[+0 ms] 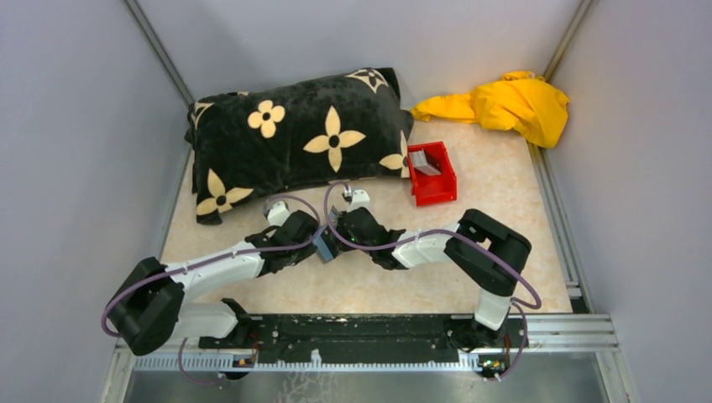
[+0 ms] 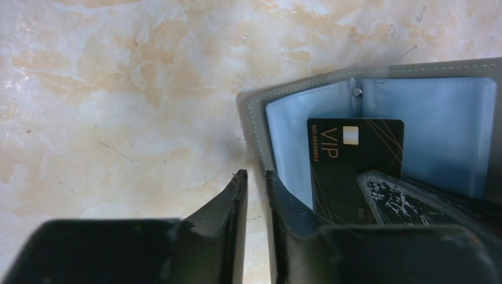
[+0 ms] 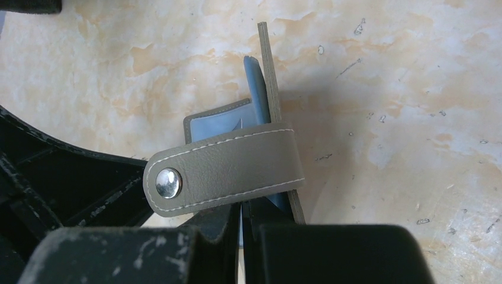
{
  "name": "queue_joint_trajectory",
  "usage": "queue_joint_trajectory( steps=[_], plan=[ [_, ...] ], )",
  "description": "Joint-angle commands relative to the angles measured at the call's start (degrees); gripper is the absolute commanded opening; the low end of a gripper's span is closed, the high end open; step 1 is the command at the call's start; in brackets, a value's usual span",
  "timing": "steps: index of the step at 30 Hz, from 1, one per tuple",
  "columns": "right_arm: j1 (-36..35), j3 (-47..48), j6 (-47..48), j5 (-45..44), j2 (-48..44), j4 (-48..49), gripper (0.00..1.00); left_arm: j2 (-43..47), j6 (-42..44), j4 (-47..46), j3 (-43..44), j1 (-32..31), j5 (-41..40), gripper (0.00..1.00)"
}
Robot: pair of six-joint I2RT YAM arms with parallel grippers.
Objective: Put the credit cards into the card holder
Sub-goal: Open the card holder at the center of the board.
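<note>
Your right hand (image 3: 241,208) grips the opened card holder (image 3: 225,168); your left hand (image 2: 254,178), slightly parted and empty, should seat the black card (image 2: 349,155) deeper.

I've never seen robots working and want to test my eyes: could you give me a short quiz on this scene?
1. True or false: the right gripper is shut on the card holder.
2. The black card in the holder reads: A) VIP B) GOLD C) BANK?
3. Fill in: the bin beside the pillow is ___.
Key: 1 true; 2 A; 3 red.
</note>
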State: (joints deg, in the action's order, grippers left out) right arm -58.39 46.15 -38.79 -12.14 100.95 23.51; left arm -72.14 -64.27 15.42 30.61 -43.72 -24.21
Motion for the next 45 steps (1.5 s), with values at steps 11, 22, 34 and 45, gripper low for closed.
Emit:
queue_joint_trajectory(
  steps=[11, 22, 34, 45],
  plan=[
    [-0.9, -1.3, 0.4, 1.9, 1.7, -3.4, 0.00, 1.7, -1.5, -3.3, 1.0, 0.2, 0.9, 0.12],
    [-0.8, -1.4, 0.4, 2.4, 1.8, -3.3, 0.00, -3.6, -1.8, -7.1, 2.2, 0.3, 1.7, 0.12],
    [-0.8, -1.4, 0.4, 3.1, 1.9, -2.8, 0.00, -5.1, -1.8, -6.7, 2.4, 0.4, 2.1, 0.13],
    [-0.8, -1.5, 1.5, 2.4, -0.7, -4.0, 0.00, -15.0, -2.1, -4.9, 3.3, 0.6, 4.6, 0.10]
  ],
)
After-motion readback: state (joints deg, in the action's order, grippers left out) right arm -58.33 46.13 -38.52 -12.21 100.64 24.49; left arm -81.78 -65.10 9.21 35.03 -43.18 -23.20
